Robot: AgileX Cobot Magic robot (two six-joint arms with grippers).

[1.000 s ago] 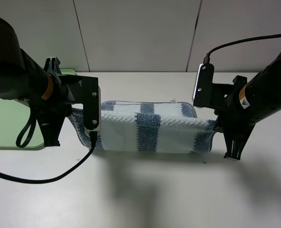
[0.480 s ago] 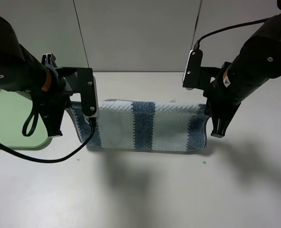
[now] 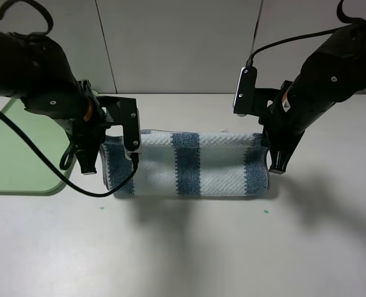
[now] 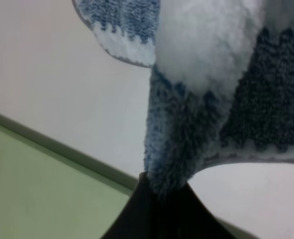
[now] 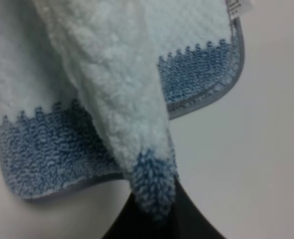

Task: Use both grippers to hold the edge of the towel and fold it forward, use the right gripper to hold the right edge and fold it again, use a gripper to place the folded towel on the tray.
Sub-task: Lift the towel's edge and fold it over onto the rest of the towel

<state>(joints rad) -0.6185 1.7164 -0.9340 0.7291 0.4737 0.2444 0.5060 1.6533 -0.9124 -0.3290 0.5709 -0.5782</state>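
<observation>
Two black grippers, high view: left gripper (image 3: pixel 87 168) and right gripper (image 3: pixel 275 166), each clamped on one end of the towel (image 3: pixel 189 164), a folded terry band in blue and pale stripes spanning between them. Flat green tray (image 3: pixel 15 167) lies outboard of the left gripper.
Left wrist: fingers (image 4: pixel 159 216) pinch a fuzzy blue corner; tray rim close beside.
Right wrist: fingers (image 5: pixel 154 221) pinch a blue-tipped pale fold, thin grey hem curving nearby.
</observation>
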